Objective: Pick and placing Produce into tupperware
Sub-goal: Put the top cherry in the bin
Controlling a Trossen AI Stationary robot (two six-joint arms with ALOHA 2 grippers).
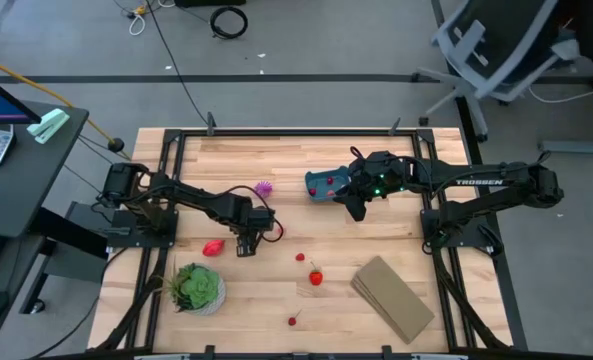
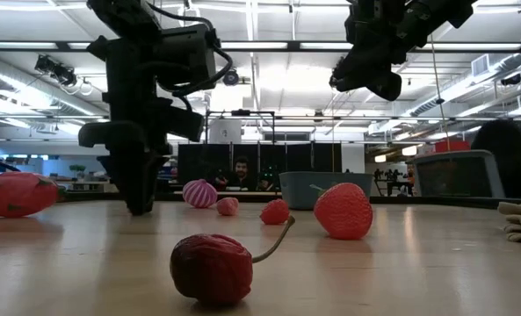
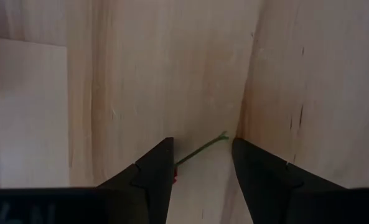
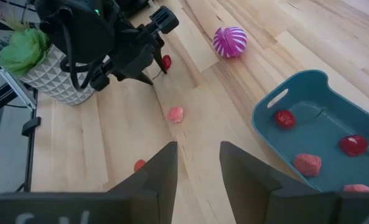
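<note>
The teal tupperware (image 1: 323,184) (image 4: 315,134) stands on the table's far middle and holds several red pieces (image 4: 284,118). My right gripper (image 1: 356,207) (image 4: 196,165) hovers open just beside its near right corner. My left gripper (image 1: 246,243) (image 3: 203,162) is down at the table, open. A thin green cherry stem (image 3: 203,146) lies between its fingers, and a bit of red fruit (image 3: 175,175) shows by one finger. Loose produce rests on the wood: a spiky purple ball (image 1: 264,187), a red piece (image 1: 213,247), a strawberry (image 1: 316,277) and a cherry (image 2: 212,268). My left gripper stands from above, pointing down, with its fingers (image 3: 153,171) on either side of the cherry's stem, which lies on the table. One finger hides most of the red fruit, and I cannot tell whether the finger touches it.
A green plant in a white pot (image 1: 196,288) stands at the near left. A flat tan block (image 1: 391,297) lies at the near right. Small red pieces (image 1: 300,257) (image 1: 293,320) dot the middle. A black frame (image 1: 296,133) borders the table.
</note>
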